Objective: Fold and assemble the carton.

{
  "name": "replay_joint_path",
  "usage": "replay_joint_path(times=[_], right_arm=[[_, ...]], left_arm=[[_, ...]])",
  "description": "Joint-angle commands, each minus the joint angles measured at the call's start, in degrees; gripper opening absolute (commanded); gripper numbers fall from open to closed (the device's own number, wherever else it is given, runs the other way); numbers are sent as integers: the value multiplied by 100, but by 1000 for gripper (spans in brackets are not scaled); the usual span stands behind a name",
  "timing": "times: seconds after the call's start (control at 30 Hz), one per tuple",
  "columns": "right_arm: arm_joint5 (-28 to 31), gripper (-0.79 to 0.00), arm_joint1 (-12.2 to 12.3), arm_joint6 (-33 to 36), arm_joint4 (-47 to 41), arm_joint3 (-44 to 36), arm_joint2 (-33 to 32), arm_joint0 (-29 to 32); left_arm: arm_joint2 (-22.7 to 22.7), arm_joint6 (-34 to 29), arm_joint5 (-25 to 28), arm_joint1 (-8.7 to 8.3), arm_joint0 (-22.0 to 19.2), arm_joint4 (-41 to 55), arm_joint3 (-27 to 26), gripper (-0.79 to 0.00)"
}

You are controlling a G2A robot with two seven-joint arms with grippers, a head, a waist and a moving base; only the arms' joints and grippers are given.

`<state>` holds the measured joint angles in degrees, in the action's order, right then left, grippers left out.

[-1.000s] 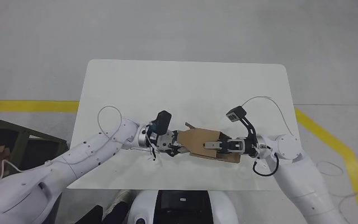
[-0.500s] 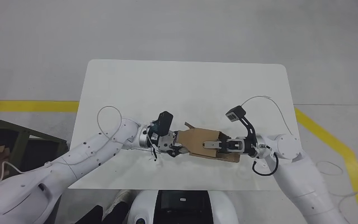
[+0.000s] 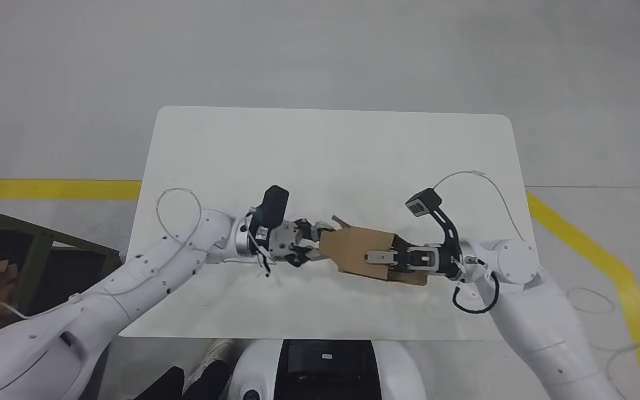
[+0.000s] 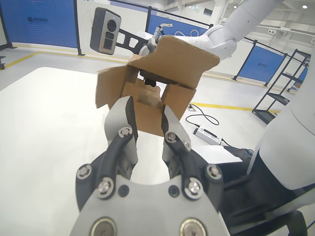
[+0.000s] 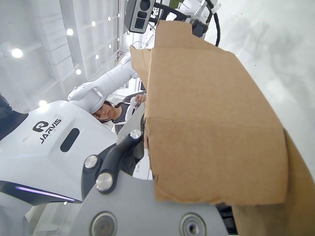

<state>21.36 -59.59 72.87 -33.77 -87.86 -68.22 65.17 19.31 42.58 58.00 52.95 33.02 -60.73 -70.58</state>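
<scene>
A brown carton (image 3: 362,250) is held partly folded in the air above the table's front middle, with loose flaps at its left end. My right gripper (image 3: 380,258) is shut on one carton wall from the right; one finger lies on top of the cardboard. In the right wrist view the carton (image 5: 211,128) covers most of that gripper, and one finger (image 5: 133,126) shows beside it. My left gripper (image 3: 310,244) stands open just off the carton's left end. In the left wrist view it (image 4: 147,106) faces the open end of the carton (image 4: 172,62), with a lower flap just past its tips.
The white table (image 3: 400,160) has bare room behind and to both sides of the carton. Its front edge runs close below the grippers. A power brick with a cable (image 4: 208,133) lies on the floor beyond the table.
My left arm has drawn back to the left, away from the carton's end. The right gripper and the carton have barely moved.
</scene>
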Motion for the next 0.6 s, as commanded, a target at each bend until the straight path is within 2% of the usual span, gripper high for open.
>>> replay_joint_path(times=[0.0,0.03,0.13,0.33,0.57], right_arm=[[3,-785,1,11,-7,3,-1,9],[0,-785,1,24,-5,7,3,12],[-6,-785,2,90,5,0,24,12],[16,-785,2,310,65,-63,115,16],[23,-785,-11,584,221,-206,331,-23]], left_arm=[[81,28,0,-42,54,20,55,-446],[134,16,0,-64,76,22,114,-416],[302,-43,0,-115,122,43,238,0],[652,-185,-77,-122,230,387,418,0],[851,-705,-280,27,278,907,423,0]])
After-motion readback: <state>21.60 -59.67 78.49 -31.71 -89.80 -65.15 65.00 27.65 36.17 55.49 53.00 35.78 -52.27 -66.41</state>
